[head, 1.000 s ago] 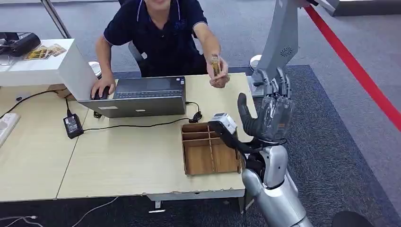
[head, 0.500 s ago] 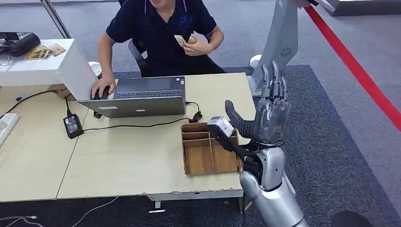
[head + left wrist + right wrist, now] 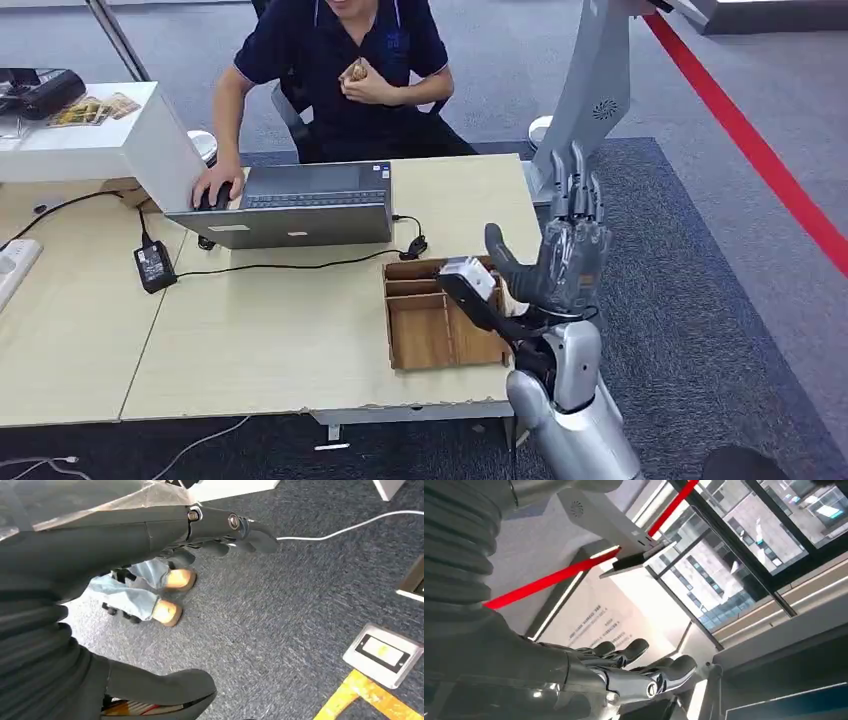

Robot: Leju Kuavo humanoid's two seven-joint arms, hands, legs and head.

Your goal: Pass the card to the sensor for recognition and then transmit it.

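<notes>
Card point(image 3: 354, 72): top centre of frame, now drawn back to the person's point(image 3: 340, 60) chest in their hand, away from my side since a moment ago; handover looks complete. My right hand point(image 3: 560, 255): raised right of centre, fingers wide, empty. My left hand point(image 3: 150, 535): hanging, holding nothing. Wooden tray point(image 3: 440, 320): compartments bare.

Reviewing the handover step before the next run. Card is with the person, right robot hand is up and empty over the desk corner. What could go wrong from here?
1. The right robot hand is raised just to the right of the wooden tray; lowering it straight down may knock the tray's wall.
2. The black cable and laptop lie close by; a sweep toward the robot's left could snag them.
3. The person holds the card at the chest, so another reach-in could cross the raised hand's path.
</notes>
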